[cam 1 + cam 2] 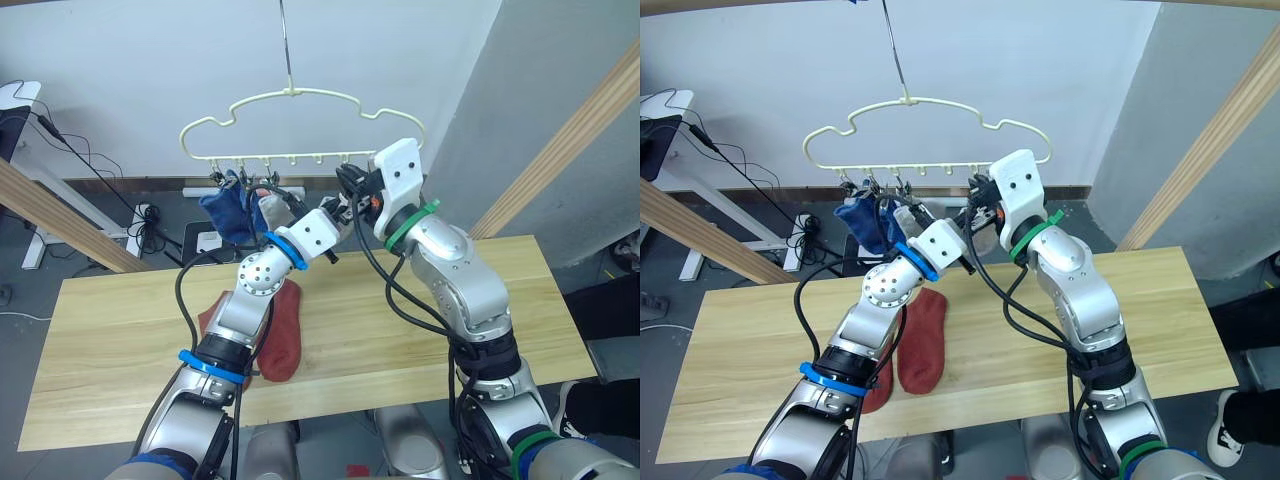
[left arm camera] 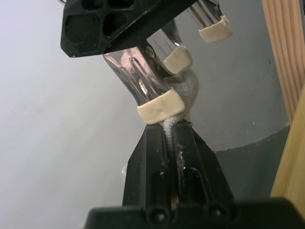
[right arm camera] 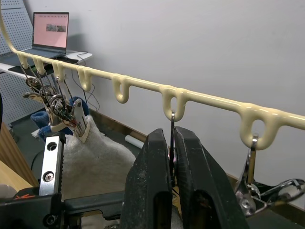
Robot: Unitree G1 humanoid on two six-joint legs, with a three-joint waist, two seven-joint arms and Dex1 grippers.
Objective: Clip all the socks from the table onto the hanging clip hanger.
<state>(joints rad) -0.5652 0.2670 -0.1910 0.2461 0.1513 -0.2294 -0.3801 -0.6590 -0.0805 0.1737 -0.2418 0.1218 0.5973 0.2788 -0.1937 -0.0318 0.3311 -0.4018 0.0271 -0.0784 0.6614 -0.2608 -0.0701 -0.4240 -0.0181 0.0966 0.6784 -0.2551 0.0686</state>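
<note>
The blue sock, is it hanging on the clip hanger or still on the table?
Hanging: the blue sock dangles from a clip at the clip hanger's left end, above the table.

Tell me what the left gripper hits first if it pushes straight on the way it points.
Probably the metal clip directly ahead of the left gripper, which is shut on the light grey sock.

I am reaching both arms up to the clip hanger [image 1: 925, 135], where a blue sock is hanging, while two rust-red socks [image 1: 922, 340] are lying on the table [image 1: 1160, 330].
</note>
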